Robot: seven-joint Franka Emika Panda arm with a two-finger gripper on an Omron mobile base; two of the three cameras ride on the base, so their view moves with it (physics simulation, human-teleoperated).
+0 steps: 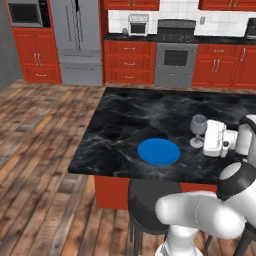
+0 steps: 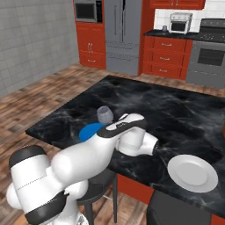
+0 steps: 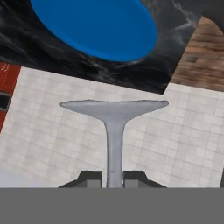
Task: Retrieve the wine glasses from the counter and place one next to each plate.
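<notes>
My gripper [image 1: 202,138] is shut on the thin stem of a smoky-grey wine glass [image 1: 198,129]. The glass is upright over the black island, just right of the blue plate [image 1: 159,151]. I cannot tell whether its foot touches the surface. In the hand view the stem [image 3: 114,148] runs up from between my fingertips [image 3: 91,178] to the round foot, with the blue plate [image 3: 94,26] beyond. The right base view shows the glass bowl [image 2: 104,115] above the blue plate [image 2: 89,131] and the white plate [image 2: 192,172] further right near the island's front edge. The counter [image 1: 120,36] lies far back.
Dark stools [image 1: 150,200] stand against the island's near edge, under my arm. On the back counter sits a toaster oven [image 1: 138,24] with a small grey object [image 1: 124,31] beside it, too small to identify. A stove [image 1: 176,55] and a fridge [image 1: 77,40] line the back wall.
</notes>
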